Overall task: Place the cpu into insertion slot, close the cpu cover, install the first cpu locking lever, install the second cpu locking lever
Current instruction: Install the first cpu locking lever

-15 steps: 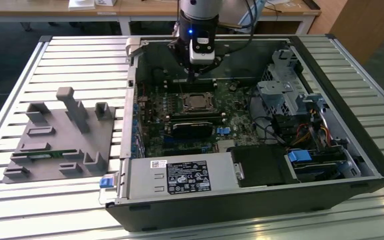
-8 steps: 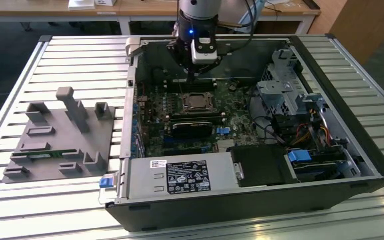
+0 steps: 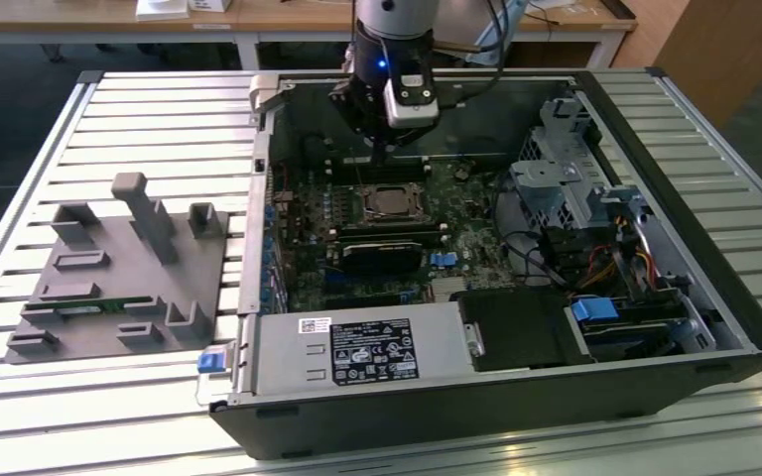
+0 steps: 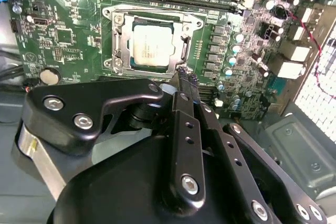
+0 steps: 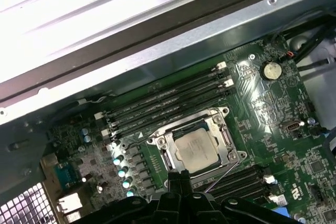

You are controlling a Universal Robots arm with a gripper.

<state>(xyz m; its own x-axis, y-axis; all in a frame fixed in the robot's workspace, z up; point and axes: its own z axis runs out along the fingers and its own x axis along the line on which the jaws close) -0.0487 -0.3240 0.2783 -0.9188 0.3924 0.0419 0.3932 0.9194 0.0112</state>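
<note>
cpu framed by cpu cover, hand partly cropped

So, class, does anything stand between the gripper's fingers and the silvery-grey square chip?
Nothing visible does. The silvery-grey square chip lies bare in the window of the thin silver metal cover frame, and the gripper hangs at that frame's edge.

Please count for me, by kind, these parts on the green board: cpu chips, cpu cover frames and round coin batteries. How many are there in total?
cpu: 1
cpu cover: 1
coin battery: 1
Total: 3
</note>
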